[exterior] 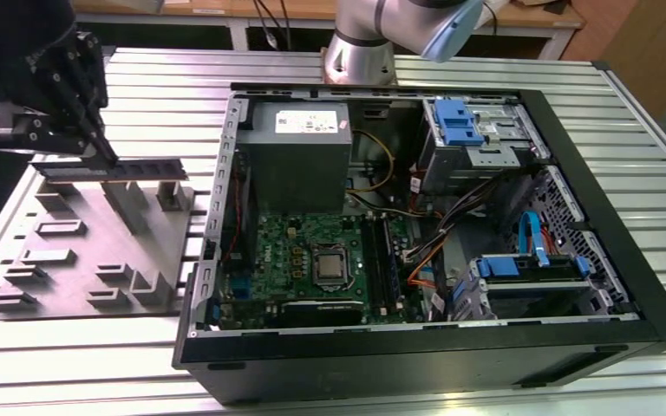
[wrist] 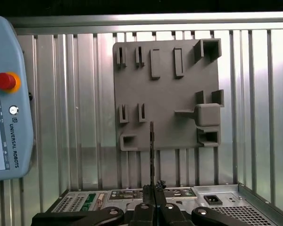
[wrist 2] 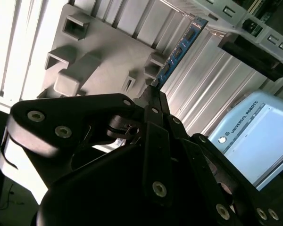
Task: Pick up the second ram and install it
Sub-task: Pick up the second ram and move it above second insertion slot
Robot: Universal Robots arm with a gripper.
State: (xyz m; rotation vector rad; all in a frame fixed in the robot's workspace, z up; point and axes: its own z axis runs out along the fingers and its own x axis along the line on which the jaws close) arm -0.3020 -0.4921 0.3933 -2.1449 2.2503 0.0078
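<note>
**Exterior view.**
- Tabletop, ribbed metal: 1.
- Computer case, open, just beside the holder plate: 1. It contains 1 grey power supply, 1 green motherboard with 1 processor, and 2 blue-tabbed drive cages.
- Gripper: 1, over one end of the holder plate. The jaws are pinching the second ram, which lies level. Whether the stick touches the plate's posts cannot be told.

**Second wrist view.**
- Second ram: 1, blue with dark chips. It reaches out from the gripper, with the jaws pressed onto its middle.
- Holder plate, beside the stick.
- Teach pendant: 1.

**First wrist view.**
- Second ram, edge-on in front of the holder plate, clamped in the gripper.
- Teach pendant with 1 red button.
</note>
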